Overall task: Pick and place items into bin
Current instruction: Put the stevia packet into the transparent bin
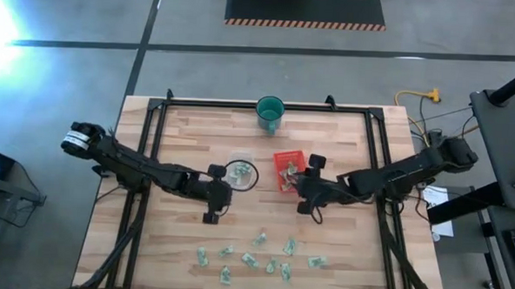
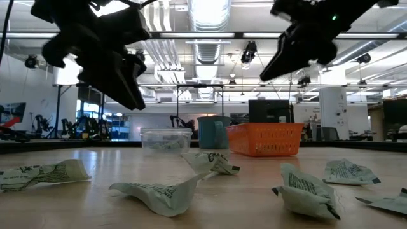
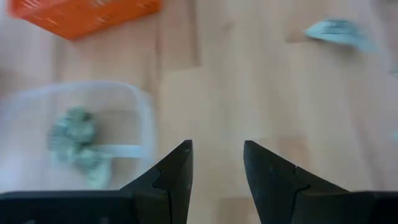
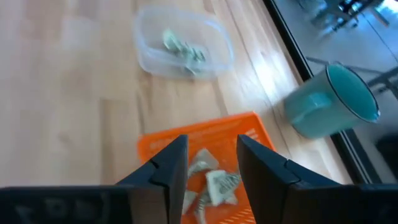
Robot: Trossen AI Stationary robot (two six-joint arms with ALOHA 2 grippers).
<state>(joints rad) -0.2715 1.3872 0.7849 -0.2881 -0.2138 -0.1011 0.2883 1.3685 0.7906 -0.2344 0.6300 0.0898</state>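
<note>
Above the orange tray (image 4: 211, 140), the right gripper (image 4: 211, 165) hangs with its two dark wedge-shaped fingers parted and nothing between them. Between the fingertips the right wrist view looks down into the tray: a plastic lattice basket, rectangular, holding several crumpled pale green-and-white items (image 4: 214, 180). From overhead the same gripper (image 1: 311, 177) sits at the tray's (image 1: 288, 168) right edge, its arm reaching in from the table's right side.

Left gripper (image 3: 216, 168): fingers likewise spread, gap empty, bare wood showing through. It is raised over the table just beside a clear plastic container (image 3: 81, 134), round-cornered, thin-walled, with a wad of the green-and-white material inside. In the high view this gripper (image 1: 213, 195) lies just left of and below the clear container (image 1: 241, 173), which stands left of the tray.

Outward: a teal cup (image 1: 270, 113) stands near the far edge of the table, upright, glossy, with a handle (image 4: 305, 102) visible from the right wrist.

Loose items (image 1: 261, 254): about nine scattered along the near edge of the table, well apart from both grippers. At table level they read as crinkled, flattened sachets (image 2: 305, 187), pale with dark print, irregular and creased, lying flat or slightly curled.

Table (image 1: 188, 133): light wood planks, visible grain and seams, black metal frame around it.
</note>
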